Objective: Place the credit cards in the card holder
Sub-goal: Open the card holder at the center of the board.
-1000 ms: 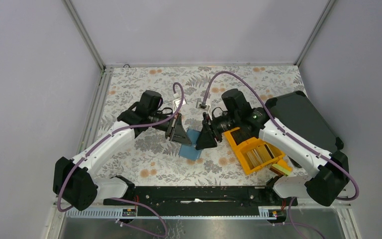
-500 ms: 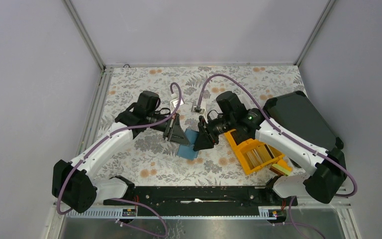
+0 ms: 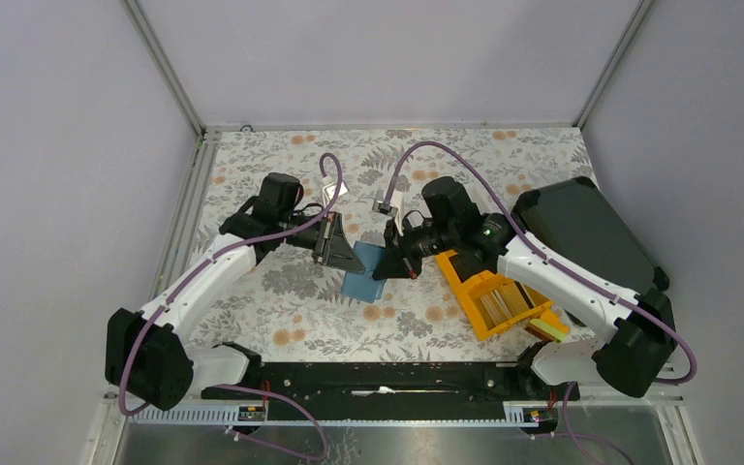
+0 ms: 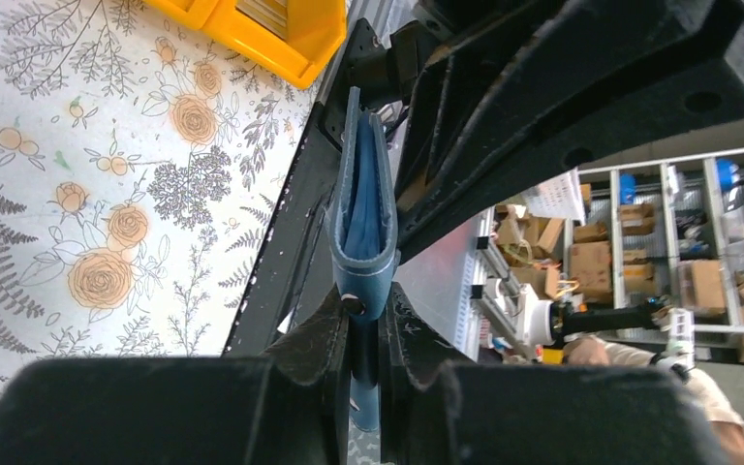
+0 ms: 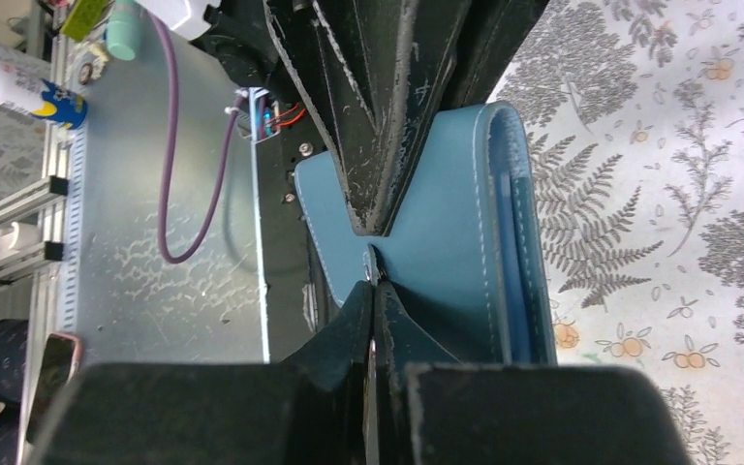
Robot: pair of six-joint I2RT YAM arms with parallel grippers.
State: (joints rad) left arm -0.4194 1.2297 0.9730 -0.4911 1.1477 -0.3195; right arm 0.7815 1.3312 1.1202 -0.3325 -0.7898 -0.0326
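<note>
The teal-blue card holder (image 3: 361, 276) hangs folded between the two arms, well above the floral mat. My left gripper (image 3: 341, 256) is shut on it; in the left wrist view the card holder (image 4: 362, 208) stands edge-on, clamped at its rounded end in the left gripper (image 4: 363, 312). My right gripper (image 3: 395, 263) is shut, and its tips (image 5: 373, 283) press against the card holder (image 5: 450, 232) beside a small snap. Whether they pinch a tab I cannot tell. Credit cards (image 3: 504, 301) stand in the orange bin (image 3: 465, 269).
A large black hard case (image 3: 586, 232) lies at the right edge behind the bin. The orange bin (image 4: 281, 44) also shows at the top of the left wrist view. A black rail (image 3: 368, 378) runs along the near edge.
The right gripper's jaws closed and it slid left up to the card holder. The left gripper shifted slightly left, still holding the card holder.
</note>
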